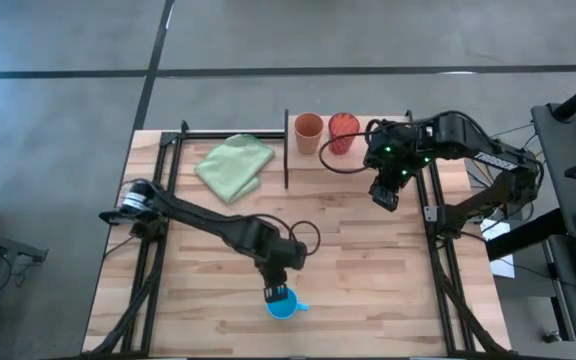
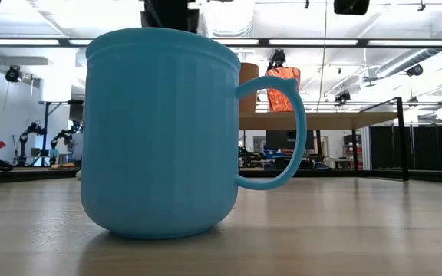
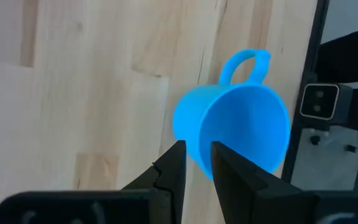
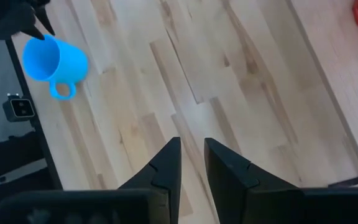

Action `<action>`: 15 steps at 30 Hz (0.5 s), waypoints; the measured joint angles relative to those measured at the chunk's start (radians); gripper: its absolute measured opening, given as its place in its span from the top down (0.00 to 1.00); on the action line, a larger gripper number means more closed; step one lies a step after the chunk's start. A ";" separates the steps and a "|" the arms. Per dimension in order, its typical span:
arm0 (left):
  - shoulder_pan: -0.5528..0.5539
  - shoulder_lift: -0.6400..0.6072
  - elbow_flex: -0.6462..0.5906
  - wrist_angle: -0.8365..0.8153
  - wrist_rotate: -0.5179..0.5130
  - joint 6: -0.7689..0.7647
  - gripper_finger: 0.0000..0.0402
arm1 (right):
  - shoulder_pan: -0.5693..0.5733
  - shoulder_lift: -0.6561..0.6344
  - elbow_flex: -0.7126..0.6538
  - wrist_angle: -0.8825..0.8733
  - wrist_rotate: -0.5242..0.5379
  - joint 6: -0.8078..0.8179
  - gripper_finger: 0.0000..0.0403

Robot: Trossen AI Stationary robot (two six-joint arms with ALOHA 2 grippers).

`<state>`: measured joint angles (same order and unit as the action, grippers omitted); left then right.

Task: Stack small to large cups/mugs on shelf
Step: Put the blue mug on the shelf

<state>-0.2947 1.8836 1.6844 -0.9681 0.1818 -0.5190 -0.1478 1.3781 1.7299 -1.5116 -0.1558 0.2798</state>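
The bright blue handled mug [image 1: 283, 305] stands upright on its base near the table's near edge and fills the low view [image 2: 159, 130], handle to the right. My left gripper [image 3: 196, 149] is above its rim, slightly open. The plain light-orange cup [image 1: 308, 133] and the textured orange-red cup [image 1: 343, 133] stand side by side on the light-wood shelf [image 1: 313, 165] at the far edge. My right gripper [image 4: 191, 142] hovers over bare table near the shelf's right end, its fingers nearly together, holding nothing. My left gripper does not hold the blue mug yet. Both fingers are still above the mug, coming slanting down from above. The mug stays upright with its base on the table.
A pale green folded cloth [image 1: 233, 165] lies left of the shelf's black upright frame [image 1: 286, 150]. Black rails run along the table's left and right sides. Open plank tabletop lies between the mug and the shelf. The room behind shows in the low view.
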 joint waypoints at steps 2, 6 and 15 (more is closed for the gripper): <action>-0.002 0.012 -0.001 0.015 0.000 0.000 0.85 | 0.000 -0.017 -0.013 0.000 0.000 0.000 0.84; -0.002 0.026 -0.002 0.024 -0.001 -0.001 0.85 | 0.000 -0.054 -0.047 0.000 0.000 0.000 0.84; -0.011 0.026 -0.002 0.029 -0.003 -0.051 0.85 | 0.000 -0.126 -0.131 0.005 0.000 0.000 0.84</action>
<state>-0.3061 1.9095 1.6819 -0.9389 0.1783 -0.5702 -0.1482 1.2524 1.5993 -1.5061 -0.1558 0.2801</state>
